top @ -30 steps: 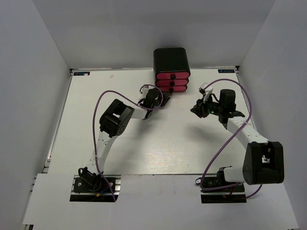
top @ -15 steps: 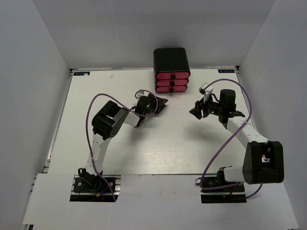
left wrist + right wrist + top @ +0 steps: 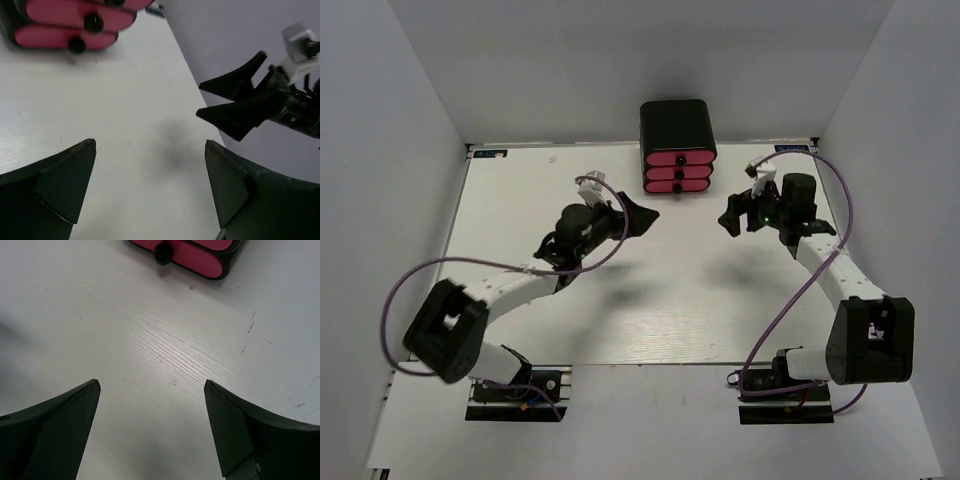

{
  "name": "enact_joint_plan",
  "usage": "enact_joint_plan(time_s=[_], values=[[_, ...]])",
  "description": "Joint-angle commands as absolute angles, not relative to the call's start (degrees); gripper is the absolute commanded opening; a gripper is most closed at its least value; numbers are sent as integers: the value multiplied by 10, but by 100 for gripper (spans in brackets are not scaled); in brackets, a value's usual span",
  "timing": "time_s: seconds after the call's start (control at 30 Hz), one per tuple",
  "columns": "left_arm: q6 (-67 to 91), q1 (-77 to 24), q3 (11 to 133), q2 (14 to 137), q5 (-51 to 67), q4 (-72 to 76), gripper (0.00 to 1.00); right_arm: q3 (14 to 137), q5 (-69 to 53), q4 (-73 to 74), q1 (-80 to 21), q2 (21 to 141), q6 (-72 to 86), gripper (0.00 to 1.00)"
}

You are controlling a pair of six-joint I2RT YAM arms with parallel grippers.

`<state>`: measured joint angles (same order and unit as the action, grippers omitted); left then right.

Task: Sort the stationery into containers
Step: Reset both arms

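The containers [image 3: 677,173] are three stacked pink-fronted drawers with black knobs in a black case [image 3: 677,125] at the back of the table, all pushed in. My left gripper [image 3: 640,214] hovers open just left of them, nothing between its fingers; its own view shows the drawers [image 3: 70,22] at top left and the right gripper [image 3: 239,106] opposite. My right gripper [image 3: 729,215] hovers open to the drawers' right, also empty, and its wrist view shows the lowest drawer front [image 3: 197,255]. No stationery is in view.
White table [image 3: 650,300] with grey walls on three sides. The left arm's elbow [image 3: 445,335] now reaches out over the near left of the table. Purple cables loop beside both arms.
Both grippers opened wide. The left arm drew back from the drawers and its elbow swung down to the near left. The right gripper shifted slightly toward the back.
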<state>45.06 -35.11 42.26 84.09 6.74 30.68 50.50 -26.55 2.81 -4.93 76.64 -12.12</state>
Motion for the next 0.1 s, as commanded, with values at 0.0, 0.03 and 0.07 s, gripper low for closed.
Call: enact_joint_plan(time_s=[0.0, 0.03, 0.07], values=[[331, -351, 407, 736, 10, 193, 100, 539, -250, 48, -51, 752, -89, 90], [321, -345, 402, 717, 10, 179, 100, 539, -253, 46, -50, 752, -87, 90], [307, -345, 402, 701, 10, 154, 100, 539, -265, 43, -48, 751, -84, 90]])
